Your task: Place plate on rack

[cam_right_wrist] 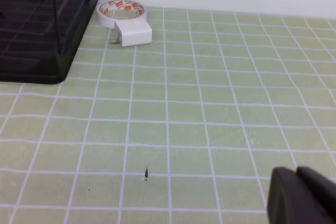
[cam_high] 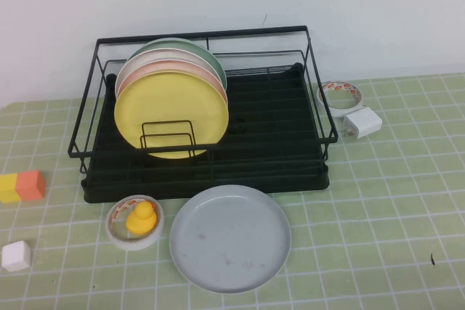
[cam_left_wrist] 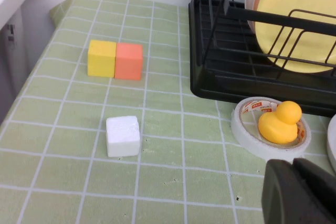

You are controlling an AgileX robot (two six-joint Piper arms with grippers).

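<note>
The light-grey plate (cam_high: 230,237) lies flat on the green checked cloth just in front of the rack; its edge shows in the left wrist view (cam_left_wrist: 332,142). The black wire rack (cam_high: 283,117) stands at the back and holds yellow, pink, cream and green plates upright on its left side. It also shows in the left wrist view (cam_left_wrist: 226,61) and the right wrist view (cam_right_wrist: 31,30). My left gripper (cam_left_wrist: 292,167) is shut and empty, above the cloth near the tape roll with the duck. My right gripper (cam_right_wrist: 295,172) is shut and empty over bare cloth. Neither arm shows in the high view.
A tape roll (cam_high: 132,221) with a yellow duck (cam_high: 142,218) lies left of the plate. A white cube (cam_high: 15,255) and a yellow-orange block (cam_high: 22,186) lie at the left. Another tape roll (cam_high: 340,94) and a white charger (cam_high: 362,123) lie right of the rack.
</note>
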